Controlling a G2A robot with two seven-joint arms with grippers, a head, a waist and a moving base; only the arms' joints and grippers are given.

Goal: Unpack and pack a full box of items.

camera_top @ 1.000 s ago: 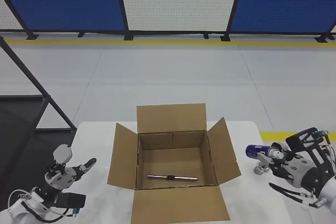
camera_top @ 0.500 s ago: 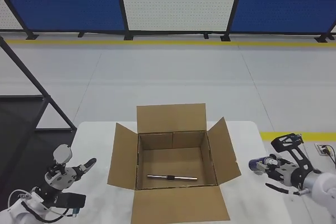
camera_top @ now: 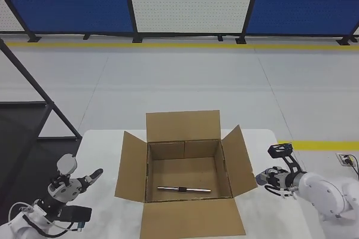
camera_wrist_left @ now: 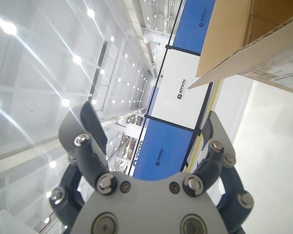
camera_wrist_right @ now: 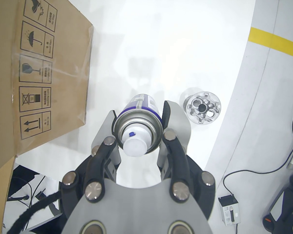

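An open cardboard box (camera_top: 129, 168) stands mid-table with its flaps spread, and a thin silver rod (camera_top: 183, 189) with a black middle lies on its floor. Just right of the box's right flap, my right gripper (camera_top: 268, 178) is shut on a blue and silver spray can (camera_wrist_right: 136, 132), held upright low over the table with its white nozzle facing the wrist camera. In the right wrist view the right gripper (camera_wrist_right: 139, 113) has the box's printed side (camera_wrist_right: 39, 74) beside it. My left gripper (camera_top: 82, 169) stays at the table's front left, open and tilted upward, with nothing between its pads (camera_wrist_left: 92, 125).
A small metal spool (camera_wrist_right: 202, 108) lies on the white table (camera_wrist_right: 161, 37) close beside the can, near the rounded right edge. A black rack (camera_top: 18, 137) stands off the table's left side. The box's flap (camera_wrist_left: 246, 25) is to the right of the left gripper (camera_wrist_left: 149, 115).
The right arm has brought the spray can lower and a little closer to the box's right flap, turning it upright. The left arm and the rod have not moved.
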